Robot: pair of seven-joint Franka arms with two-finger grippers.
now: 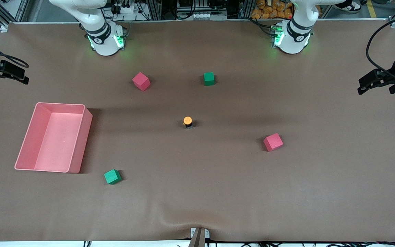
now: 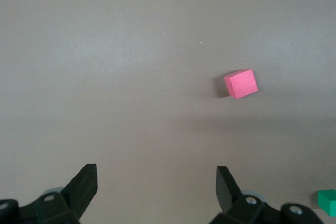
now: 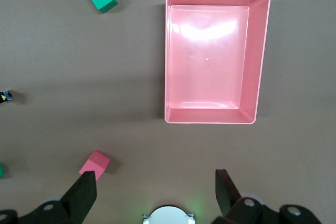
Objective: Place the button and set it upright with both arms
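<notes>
The button [image 1: 188, 121] sits near the middle of the table [image 1: 197, 206], and it looks like it stands up, with its round orange cap on top of its little black body, though it is so small that I cannot be sure it is straight; I use the button as my landmark for everything else; a green cube [image 1: 209, 78] lies farther from the front camera than the button, and a red cube [image 1: 141, 81] lies farther too, more toward the right arm's end; another red cube [image 1: 273, 142] lies a bit nearer than the button, toward the left arm's end; a second green cube [image 1: 112, 176] lies nearer than the button, toward the right arm's end; the pink tray [image 1: 87, 118] is well apart from the button, at the right arm's end; the left gripper [image 2: 157, 182] hangs high over the table at the left arm's end, well apart from the button, with its fingers spread wide and nothing in them; the right gripper [image 3: 156, 184] hangs over the table beside the pink tray, also spread wide and holding nothing; the left arm is moving and the right arm waits; the button is tiny, so a gripper coming down could bump it, tip it over or pinch it crooked; a gripper could also go for a cube by mistake, since the cubes are bigger and easier to see.
</notes>
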